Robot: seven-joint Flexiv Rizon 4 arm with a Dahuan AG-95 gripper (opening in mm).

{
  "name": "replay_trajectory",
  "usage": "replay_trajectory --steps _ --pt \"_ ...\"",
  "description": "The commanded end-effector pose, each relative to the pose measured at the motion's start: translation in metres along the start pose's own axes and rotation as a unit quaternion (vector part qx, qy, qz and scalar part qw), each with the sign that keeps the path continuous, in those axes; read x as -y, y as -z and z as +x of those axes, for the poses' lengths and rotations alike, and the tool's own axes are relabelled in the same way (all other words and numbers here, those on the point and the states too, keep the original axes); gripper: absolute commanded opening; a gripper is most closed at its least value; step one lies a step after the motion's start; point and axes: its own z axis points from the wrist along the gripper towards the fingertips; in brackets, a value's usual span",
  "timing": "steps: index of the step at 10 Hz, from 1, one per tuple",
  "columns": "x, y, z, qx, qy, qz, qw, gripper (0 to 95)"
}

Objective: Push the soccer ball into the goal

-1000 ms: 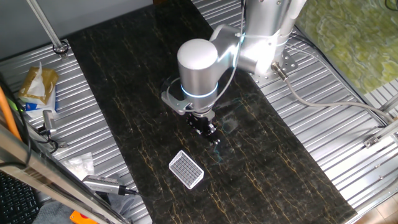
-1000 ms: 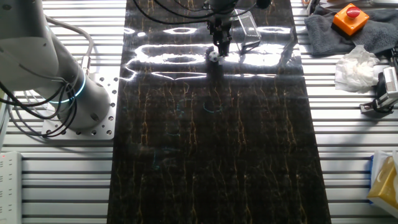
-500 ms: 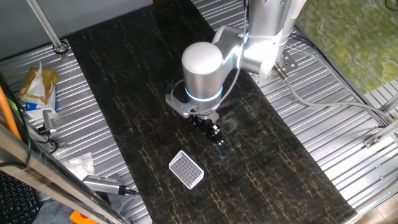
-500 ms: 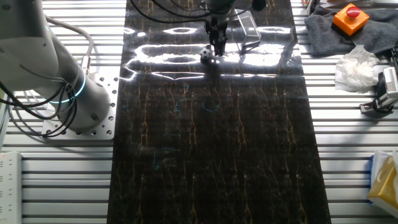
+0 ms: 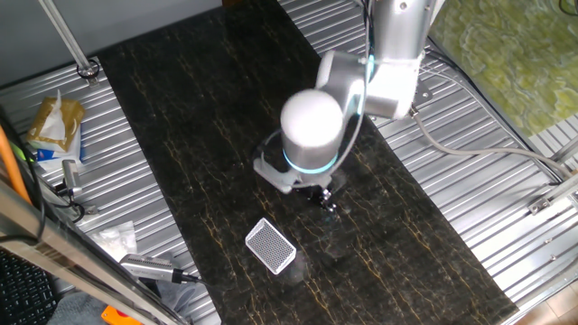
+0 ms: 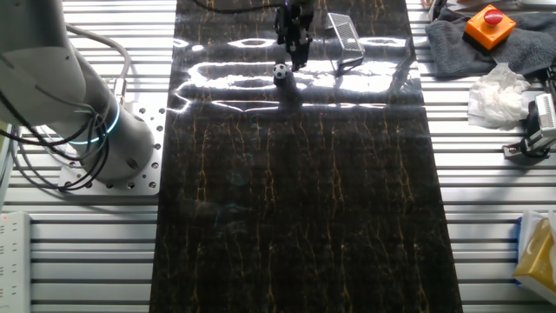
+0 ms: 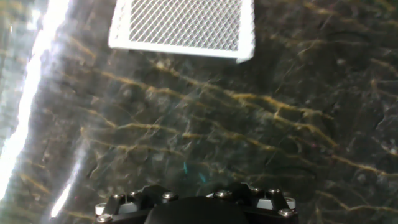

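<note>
A: In the other fixed view the ball sits on the dark worktop just left of the hand, maybe touching it. The goal stands farther right and a little farther back.

B: So the hand is on the wrong side. I'd bring it round to the ball's left and sweep right, low and slow, since a round ball rolls off any glancing touch.

A: Is the hand gripping anything?

B: Nothing; how far apart the fingers are, I cannot tell for sure.

A: And the goal's facing?

B: In the hand view its long side runs left to right. I cannot tell which way the mouth opens.
</note>
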Motion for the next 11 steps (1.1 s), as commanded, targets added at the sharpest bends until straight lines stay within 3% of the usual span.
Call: replay_trajectory --steps 1,3,5,6,7,8,11 --pt "-0.0022 -0.0009 0.0046 0.022 -0.051 -0.032 0.9979 76.0" --pt "-0.0023 -0.001 0.0047 0.022 -0.053 -0.033 0.9978 76.0" --pt "-0.0028 -0.0004 0.005 0.013 -0.04 -0.009 0.9991 76.0" --pt "-0.0029 -0.0004 0.005 0.013 -0.042 -0.01 0.999 76.0" --pt "-0.0029 -0.0004 0.005 0.022 -0.055 -0.032 0.9977 76.0" --pt "-0.0029 -0.0004 0.005 0.026 -0.062 -0.04 0.9969 76.0" --pt "-0.0032 -0.0006 0.0053 0.014 -0.06 -0.032 0.9976 76.0"
